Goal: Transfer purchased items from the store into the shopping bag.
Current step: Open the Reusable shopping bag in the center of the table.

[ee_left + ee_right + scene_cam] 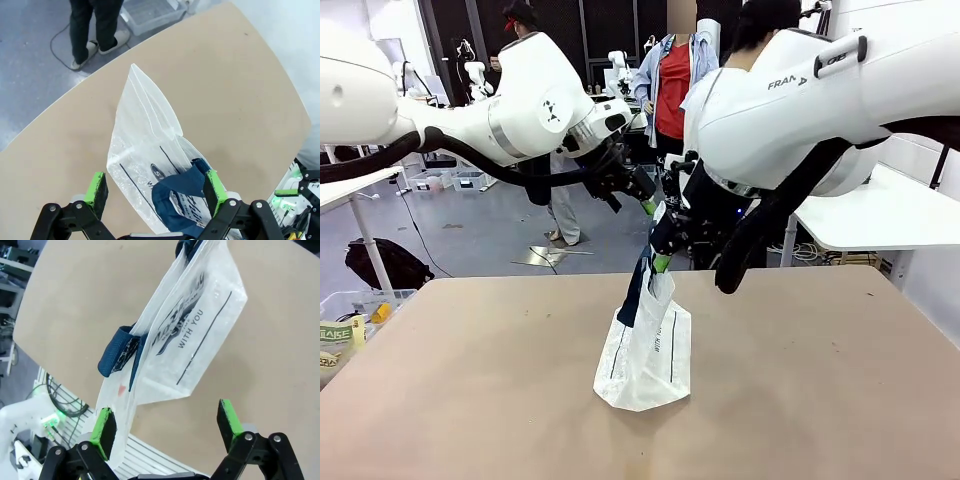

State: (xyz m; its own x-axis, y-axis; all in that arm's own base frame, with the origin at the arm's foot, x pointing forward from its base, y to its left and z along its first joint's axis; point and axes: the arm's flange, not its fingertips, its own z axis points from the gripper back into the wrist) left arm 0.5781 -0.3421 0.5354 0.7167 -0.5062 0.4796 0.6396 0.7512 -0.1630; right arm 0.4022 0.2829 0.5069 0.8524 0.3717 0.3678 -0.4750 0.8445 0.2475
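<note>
Shopping bag: standing near the middle of the surface, bottom on the wood, top drawn up into a narrow peak. Flat-sided and apparently empty, with nothing showing through the film.
Strap handles: navy webbing at the bag's mouth, one loop folded over beside the small red tag. Dark lettering across the bag's side.
Left gripper: above the bag's mouth, jaws wide apart. One strap loop seen between the green pads, not pinched.
Right gripper: just over the bag's peak, closer to it than the left gripper, jaws spread wide. Bag film running close past one pad; contact impossible to judge.
Clear bin: well to the left of the bag, past the surface's edge, packets inside. Unclear whether these are the goods to pack.
Handling: thin crinkly film, very light, limp and slippery. Likely to collapse or slide on the wood when nudged, with no stiffness to push against.
Where to hold: the woven straps, the only firm part. One strap per side, drawn apart above the bag to keep the mouth open. The film itself apt to tear or slip from the pads.
Step, as judged: opening and steadying the bag, nothing packed yet.
</note>
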